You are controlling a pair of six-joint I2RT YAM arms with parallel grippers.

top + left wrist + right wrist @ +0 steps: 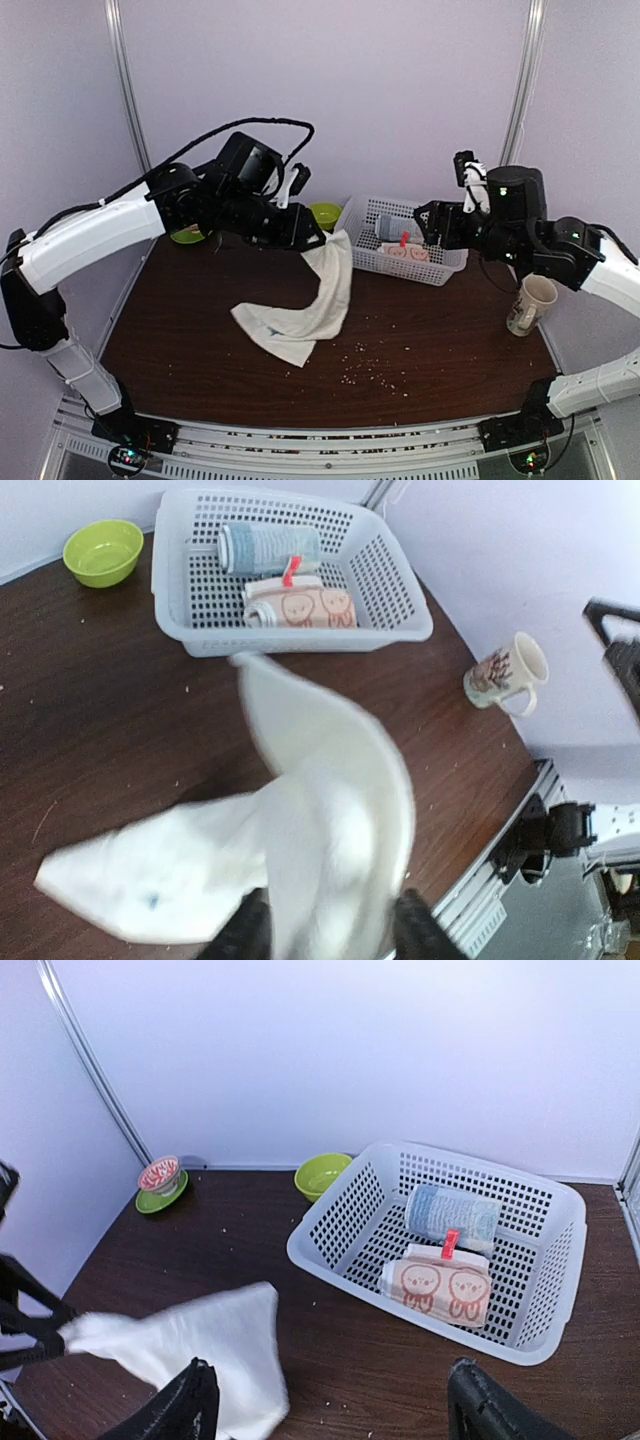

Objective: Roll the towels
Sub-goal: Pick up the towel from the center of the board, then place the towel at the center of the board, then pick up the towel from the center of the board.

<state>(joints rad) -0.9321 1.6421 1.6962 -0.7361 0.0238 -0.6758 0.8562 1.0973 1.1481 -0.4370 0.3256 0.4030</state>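
My left tool (330, 932) grips the white towel (300, 322), far end lifted off the surface (170, 330); my right tool (335, 1402) hangs open by the basket (338, 1222).

You'll find the basket (410, 273) at the table's (190, 335) far edge, right of centre, the front rolled towel (408, 253) inside it before the back roll (393, 227). The bowl (325, 213) sits left of the basket, the mug (530, 303) by the right edge, the loose towel (300, 325) mid-table.
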